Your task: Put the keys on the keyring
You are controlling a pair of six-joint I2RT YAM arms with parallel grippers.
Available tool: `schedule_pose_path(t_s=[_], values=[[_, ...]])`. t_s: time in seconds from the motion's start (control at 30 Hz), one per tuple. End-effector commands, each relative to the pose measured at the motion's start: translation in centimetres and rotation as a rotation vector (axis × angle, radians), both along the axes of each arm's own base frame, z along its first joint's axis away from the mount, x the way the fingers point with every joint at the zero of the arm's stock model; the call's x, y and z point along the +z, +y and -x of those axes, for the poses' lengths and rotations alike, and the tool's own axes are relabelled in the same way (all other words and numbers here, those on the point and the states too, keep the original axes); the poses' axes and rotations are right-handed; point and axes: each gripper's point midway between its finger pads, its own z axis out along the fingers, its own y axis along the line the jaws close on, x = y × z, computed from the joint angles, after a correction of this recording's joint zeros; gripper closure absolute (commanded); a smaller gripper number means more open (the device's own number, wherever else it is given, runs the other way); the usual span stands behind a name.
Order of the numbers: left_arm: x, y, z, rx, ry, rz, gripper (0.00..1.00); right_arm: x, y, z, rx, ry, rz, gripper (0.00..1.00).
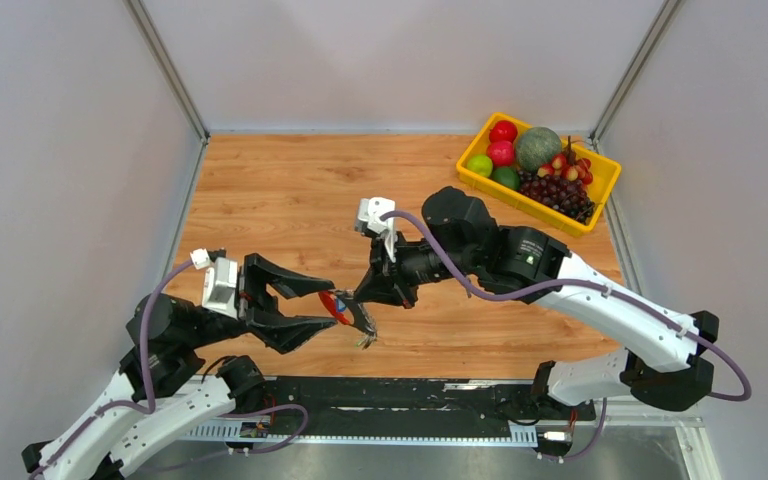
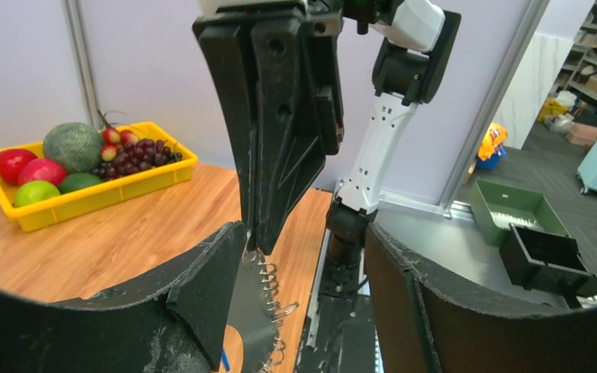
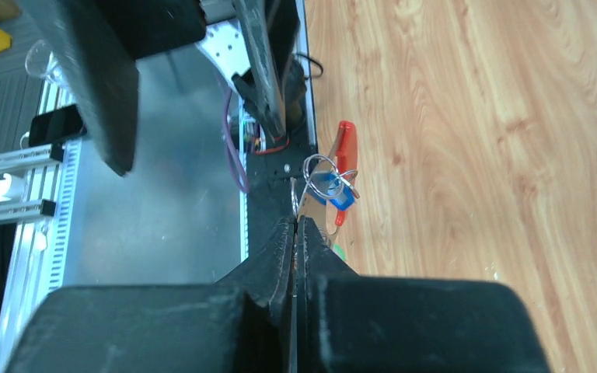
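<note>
Keyring (image 3: 344,151) (image 1: 365,322): pinched in my right gripper, above the near edge of the tabletop (image 1: 280,200), about midway between left and right.

- Right gripper: fingers pressed together with no gap visible in the right wrist view. A thin grey metal strip runs out from between the tips. The red curved part lies just beyond the tips, on the side toward the wood.
- Left wrist view: the strip hangs down from the right gripper's tips, with a wire coil (image 2: 272,287) alongside it.
- Keys (image 3: 333,192): one blue head shows on a wire loop right next to the red part. A bit of green shows just beside my right fingertips; cannot tell what it is. In the top view a small silver cluster dangles below the right gripper, too small to count.
- Left gripper (image 1: 328,305): jaws spread wide, pointing right toward the right gripper. The red part sits between the two fingertips. Cannot tell whether either finger touches it; in the left wrist view the strip lies close to the left-hand finger (image 2: 202,295) and well apart from the other.
- Tray (image 1: 480,178): yellow, holding fruit, at the far right corner of the tabletop, well apart from both grippers.
</note>
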Motion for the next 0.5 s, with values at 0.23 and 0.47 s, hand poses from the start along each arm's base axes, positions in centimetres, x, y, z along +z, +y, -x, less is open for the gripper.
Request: schedule_pose_path(t_s=[0.23, 0.47], values=[[-0.7, 0.5, 0.5, -0.002, -0.063, -0.155, 0.31, -0.5, -1.2, 3.0, 0.163, 0.05, 0.114, 1.0], [-1.6, -0.4, 2.1, -0.134, -0.048, -0.245, 0.31, -0.5, -0.8, 4.5, 0.233, 0.105, 0.153, 1.0]])
